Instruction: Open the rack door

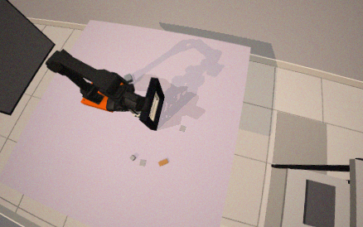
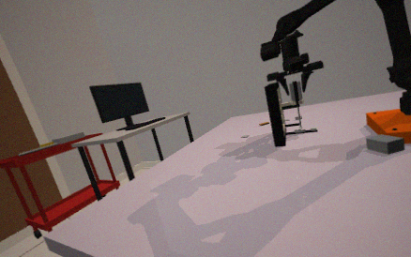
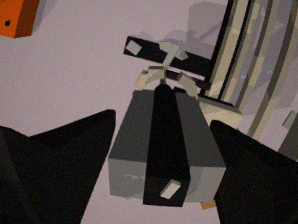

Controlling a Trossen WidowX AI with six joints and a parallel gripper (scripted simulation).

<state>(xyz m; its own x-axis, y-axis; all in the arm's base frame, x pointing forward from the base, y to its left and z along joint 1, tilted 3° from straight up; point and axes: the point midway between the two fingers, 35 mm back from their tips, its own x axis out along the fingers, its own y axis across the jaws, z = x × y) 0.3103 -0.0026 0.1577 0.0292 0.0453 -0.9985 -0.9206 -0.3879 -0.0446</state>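
The upright handle (image 2: 295, 90) (image 3: 166, 145) is a grey block with a black bar down its middle, standing on cream brackets beside the rack. The rack (image 1: 154, 84) (image 2: 276, 117) stands upright with a black outer edge and cream slats, which show at upper right in the wrist view. A flat black foot (image 2: 308, 130) (image 3: 194, 65) lies on the table below the handle. My gripper (image 2: 296, 89) (image 3: 162, 123) points down with its fingers part open, one on each side of the handle. A narrow gap shows by the left finger in the wrist view. How far the door is turned on its hinge is hard to tell.
The orange robot base (image 1: 97, 104) (image 2: 387, 124) (image 3: 17, 17) is to the right of the handle in the exterior view. A grey block (image 1: 128, 78) (image 2: 385, 143) lies near the base. An orange block (image 1: 163, 162) (image 2: 264, 124) and small grey blocks (image 1: 182, 128) (image 1: 142, 162) (image 1: 133, 157) lie on the pink table (image 1: 104, 186).
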